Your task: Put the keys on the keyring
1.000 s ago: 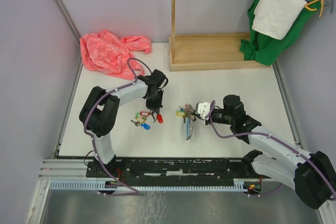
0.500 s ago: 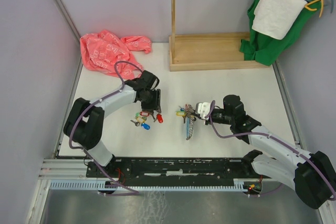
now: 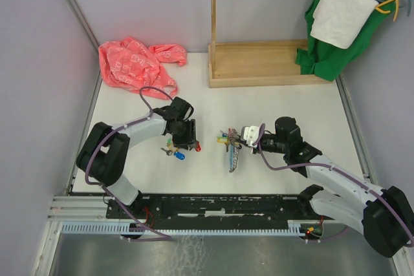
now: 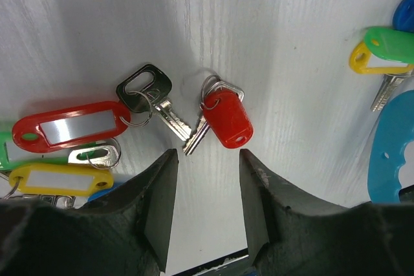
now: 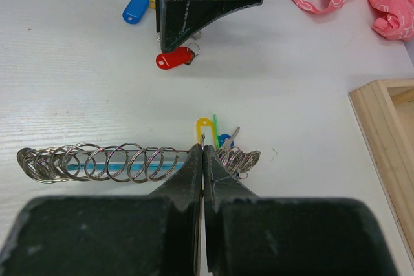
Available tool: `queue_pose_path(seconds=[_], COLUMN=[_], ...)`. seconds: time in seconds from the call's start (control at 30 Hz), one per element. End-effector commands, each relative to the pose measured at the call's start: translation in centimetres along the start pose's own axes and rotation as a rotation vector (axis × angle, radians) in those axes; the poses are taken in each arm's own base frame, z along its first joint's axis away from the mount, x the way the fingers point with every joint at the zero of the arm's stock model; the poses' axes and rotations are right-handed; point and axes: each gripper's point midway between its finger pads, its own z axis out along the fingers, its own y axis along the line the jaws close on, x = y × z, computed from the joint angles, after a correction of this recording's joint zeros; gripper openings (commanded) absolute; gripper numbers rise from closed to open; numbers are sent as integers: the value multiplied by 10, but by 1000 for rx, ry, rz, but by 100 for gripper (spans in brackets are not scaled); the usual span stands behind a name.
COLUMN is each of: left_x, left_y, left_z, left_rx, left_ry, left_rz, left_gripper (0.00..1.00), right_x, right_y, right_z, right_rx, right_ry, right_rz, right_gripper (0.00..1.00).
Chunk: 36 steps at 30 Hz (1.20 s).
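The keyring [image 5: 103,163] is held up above the white table [image 3: 284,105] in front of the right arm. It is a long coil of thin silver wire loops with a light-blue strip running through it. A few keys already hang at one end, with yellow, green and blue tags. The right gripper [image 5: 202,150] has its jaws pressed together on the coil partway along.

The loose keys [image 3: 176,152] lie in a small cluster well to the left of the keyring. The left gripper [image 4: 207,159] hangs just above them, with its jaws partly apart and nothing between them. Straight ahead of that gap lies a silver key with a short red tag [image 4: 226,117]. Beside it are a black-headed key [image 4: 145,88], a long red tag [image 4: 68,127] with a white label, and a yellow tag [image 4: 58,179].
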Motion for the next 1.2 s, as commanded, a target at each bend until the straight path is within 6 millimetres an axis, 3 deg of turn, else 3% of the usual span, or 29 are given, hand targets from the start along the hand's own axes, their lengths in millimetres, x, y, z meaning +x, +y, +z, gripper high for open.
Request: queue_pose_path(seconds=[0.0, 0.13, 0.3, 0.43, 0.63, 0.73, 0.83, 1.07, 1.17], left_x=[-6, 0, 6, -1, -17, -30, -40, -50, -48], left_y=[-5, -9, -30, -42, -76, -80, -86, -58, -43], left_z=[4, 8, 11, 18, 30, 36, 30, -17, -25], left_rx=[20, 34, 73, 91, 147, 140, 147, 8, -64], left_ry=[-32, -13, -7, -16, -39, -63, -87, -206, -247], left_rz=[-27, -32, -8, -3, 27, 42, 77, 245, 342], left_gripper=[50, 50, 50, 49, 49, 49, 49, 50, 49], right_x=[-19, -18, -19, -20, -20, -19, -20, -22, -22], right_y=[-12, -11, -12, -12, -12, -12, -11, -11, -10], right_z=[-1, -1, -1, -2, -3, -2, -2, -1, -1], right_rx=[35, 35, 37, 38, 43, 42, 39, 33, 30], right_ry=[-59, -59, -60, -61, -59, -60, -64, -75, -76], right_rz=[-46, -45, -47, -47, -49, -48, -47, -50, -47], right_gripper=[1, 1, 1, 1, 1, 1, 1, 1, 1])
